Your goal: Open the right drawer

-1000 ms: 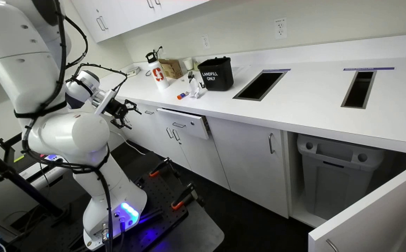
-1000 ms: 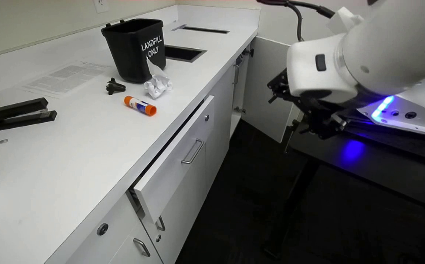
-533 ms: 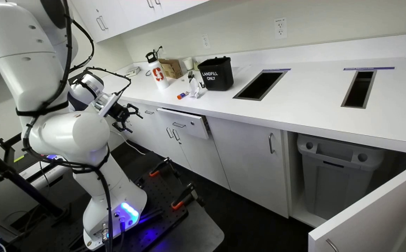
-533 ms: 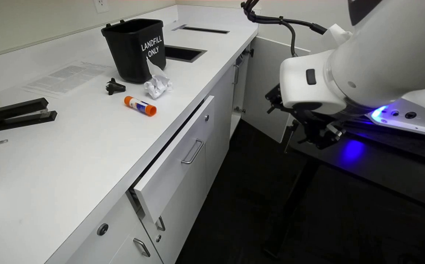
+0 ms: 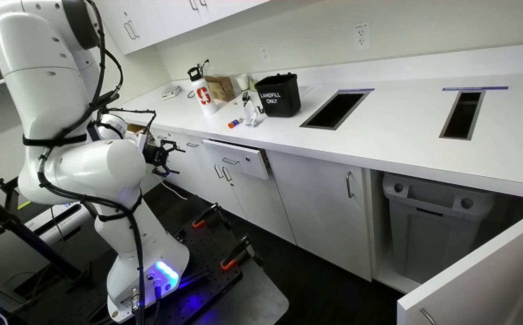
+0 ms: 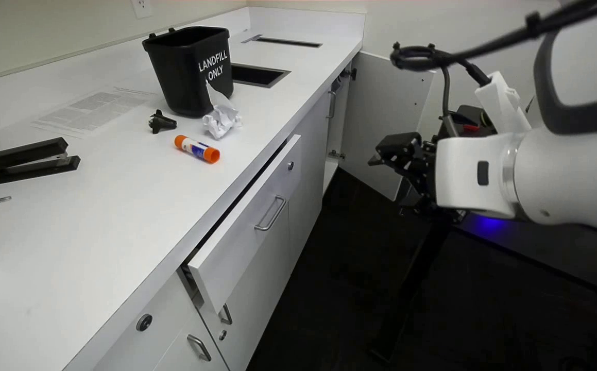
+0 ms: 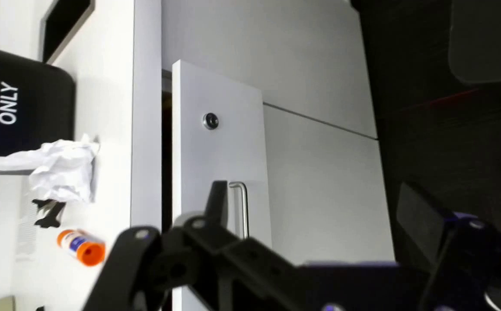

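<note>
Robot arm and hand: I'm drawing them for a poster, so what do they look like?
The arm is glossy white and rounded, with black cables strapped along it and a blue light at its base. The hand is black, with two jointed fingers.

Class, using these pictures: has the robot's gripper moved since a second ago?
Yes. In an exterior view, the gripper now appears lower and slightly farther right in the picture, judged against the countertop's front edge.

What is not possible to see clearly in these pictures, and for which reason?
Inside of the partly open drawer: mostly hidden in all views by its front and the countertop.
One end of the handle, wrist view: behind the fingers.
Stapler, in an exterior view: cut off by left edge.
Print on paper, same view: too small.
</note>
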`<action>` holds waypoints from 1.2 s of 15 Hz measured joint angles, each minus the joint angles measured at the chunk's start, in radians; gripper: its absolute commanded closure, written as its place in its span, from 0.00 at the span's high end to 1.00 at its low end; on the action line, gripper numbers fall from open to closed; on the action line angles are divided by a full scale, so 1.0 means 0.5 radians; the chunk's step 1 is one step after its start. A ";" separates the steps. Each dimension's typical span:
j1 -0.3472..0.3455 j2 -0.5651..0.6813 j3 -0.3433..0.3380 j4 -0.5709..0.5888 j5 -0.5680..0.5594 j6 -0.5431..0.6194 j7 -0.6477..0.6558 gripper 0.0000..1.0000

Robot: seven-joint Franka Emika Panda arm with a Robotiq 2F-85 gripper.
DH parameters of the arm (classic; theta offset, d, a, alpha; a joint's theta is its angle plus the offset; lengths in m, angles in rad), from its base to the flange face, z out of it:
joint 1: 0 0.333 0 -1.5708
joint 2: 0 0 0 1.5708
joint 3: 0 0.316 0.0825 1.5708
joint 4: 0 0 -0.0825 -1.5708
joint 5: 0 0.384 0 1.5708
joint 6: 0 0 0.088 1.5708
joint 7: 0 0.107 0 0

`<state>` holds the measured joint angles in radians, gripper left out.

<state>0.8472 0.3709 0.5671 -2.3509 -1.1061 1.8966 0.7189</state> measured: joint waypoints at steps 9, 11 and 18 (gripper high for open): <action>0.414 0.424 -0.257 0.106 -0.482 -0.326 0.865 1.00; 0.413 0.420 -0.257 0.108 -0.482 -0.326 0.865 1.00; 0.510 0.623 -0.390 0.216 -0.659 -0.648 1.032 1.00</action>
<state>1.1020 0.6822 0.3720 -2.2429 -1.4356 1.5725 1.2351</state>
